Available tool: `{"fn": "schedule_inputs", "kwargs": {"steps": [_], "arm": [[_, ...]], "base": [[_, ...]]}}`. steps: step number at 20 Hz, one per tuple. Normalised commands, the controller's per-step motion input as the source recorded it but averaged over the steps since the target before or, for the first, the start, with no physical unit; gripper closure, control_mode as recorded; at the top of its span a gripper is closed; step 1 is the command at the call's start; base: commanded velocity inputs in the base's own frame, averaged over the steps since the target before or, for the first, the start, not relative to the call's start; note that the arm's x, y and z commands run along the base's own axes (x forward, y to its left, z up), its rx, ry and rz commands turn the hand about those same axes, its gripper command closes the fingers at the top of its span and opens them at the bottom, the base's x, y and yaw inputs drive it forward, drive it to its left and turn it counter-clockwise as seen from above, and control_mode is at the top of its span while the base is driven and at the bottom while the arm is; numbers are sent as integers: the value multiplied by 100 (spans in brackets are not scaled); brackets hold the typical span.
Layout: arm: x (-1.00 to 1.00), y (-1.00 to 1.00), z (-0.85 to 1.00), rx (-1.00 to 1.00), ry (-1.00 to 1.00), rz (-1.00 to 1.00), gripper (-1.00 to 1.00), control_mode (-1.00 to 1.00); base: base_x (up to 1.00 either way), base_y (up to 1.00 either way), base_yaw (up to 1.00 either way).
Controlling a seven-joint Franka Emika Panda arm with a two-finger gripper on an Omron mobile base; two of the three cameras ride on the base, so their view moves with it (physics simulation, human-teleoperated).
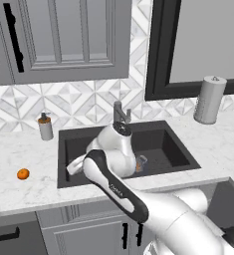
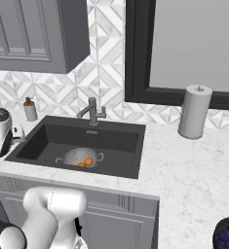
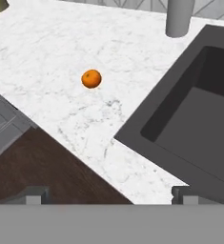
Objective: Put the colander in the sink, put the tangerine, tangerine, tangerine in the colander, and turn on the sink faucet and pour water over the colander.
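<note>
Far left on the marble table (image 1: 19,149): one tangerine (image 1: 23,174), alone, well apart from the left rim of the sink (image 1: 61,159). Seen through the hand camera, same tangerine (image 3: 91,78) ahead of the pincer (image 3: 108,194) and a little to the left, bare table between, sink edge off to the right. Pincer tips spread wide, pinching nothing. Round fruit, so no long axis to line up with; any approach angle should serve.

Further right, inside the sink: colander (image 2: 80,157) sitting on the basin floor near the front, with two tangerines (image 2: 86,162) already in it. Behind, at the far rim, the faucet (image 2: 91,112), no water running.

Judged from this: third fruit next. Coming move hangs on carrying the pincer leftward and away from the sink, over the table, then down onto the lone tangerine.
</note>
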Motion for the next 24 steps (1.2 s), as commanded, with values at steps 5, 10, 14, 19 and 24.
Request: {"fn": "schedule_inputs", "kwargs": {"steps": [5,10,14,19,24], "arm": [[44,100,0,-1,6,0,-100,-100],[22,99,0,-7,1,0,-100,-100],[27,78,-10,-12,0,0,-100,-100],[22,42,-30,-18,0,0,-100,-100],[19,28,-37,-18,0,0,-100,-100]], "base": [[0,0,0],[0,0,0],[0,0,0],[0,0,0],[0,0,0]]}}
